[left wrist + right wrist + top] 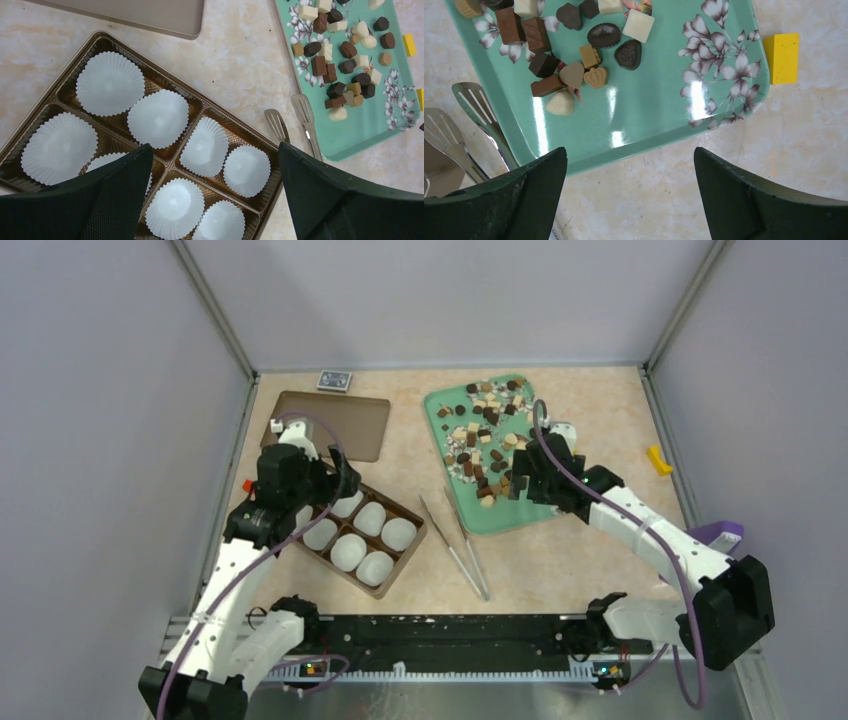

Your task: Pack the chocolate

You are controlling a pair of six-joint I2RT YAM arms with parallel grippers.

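Note:
The chocolate (pixel 490 425), many small dark, tan and cream pieces, lies scattered on a green flowered tray (pixel 510 515). A brown partitioned box (pixel 405 565) holds white paper cups (pixel 383 517), all empty. My left gripper (pixel 335 480) hovers open over the box's far left end; the left wrist view shows the cups (pixel 159 119) between and below its open gripper (pixel 214 146). My right gripper (pixel 525 480) stands open above the tray's near edge (pixel 649 115), with nothing in the gripper (pixel 629 150). Chocolate pieces (pixel 574 75) lie just beyond it.
A pair of metal tongs (pixel 455 545) lies between box and tray. A flat brown lid (pixel 345 425) rests behind the box, with a small blue patterned pack (pixel 335 381) beyond it. A yellow block (pixel 657 460) sits right of the tray. Grey walls enclose the table.

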